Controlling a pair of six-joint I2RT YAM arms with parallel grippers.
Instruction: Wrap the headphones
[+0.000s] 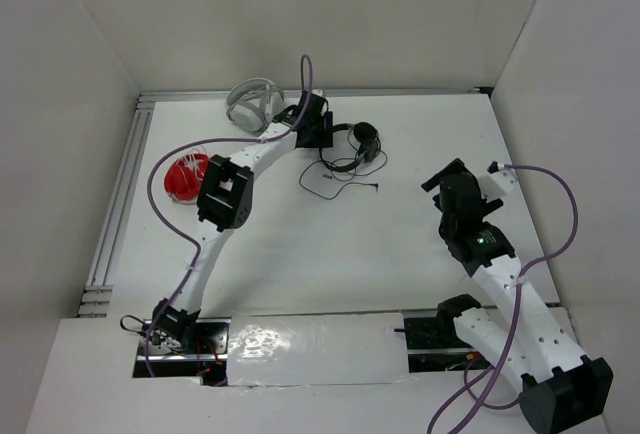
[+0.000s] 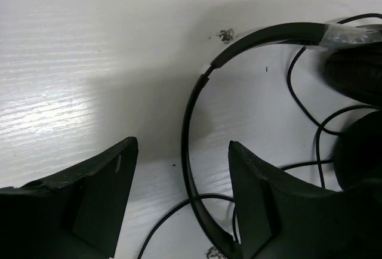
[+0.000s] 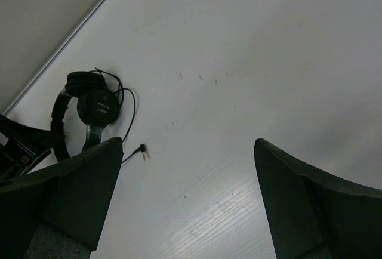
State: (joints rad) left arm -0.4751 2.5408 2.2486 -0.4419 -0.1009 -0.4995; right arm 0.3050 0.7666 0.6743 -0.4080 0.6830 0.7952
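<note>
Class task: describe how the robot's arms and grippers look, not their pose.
The left arm and right arm have white links and black joint housings. A purple cable loops along each. A small green light glows on the right arm. The left gripper and right gripper have matte black, wedge-shaped fingers.

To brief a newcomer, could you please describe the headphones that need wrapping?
Look at the far edge of the white table, near its middle. There, by the left gripper, lie the headphones: small, black, with a thin trailing cord, unlike the bulkier grey-white pair to their left.
</note>
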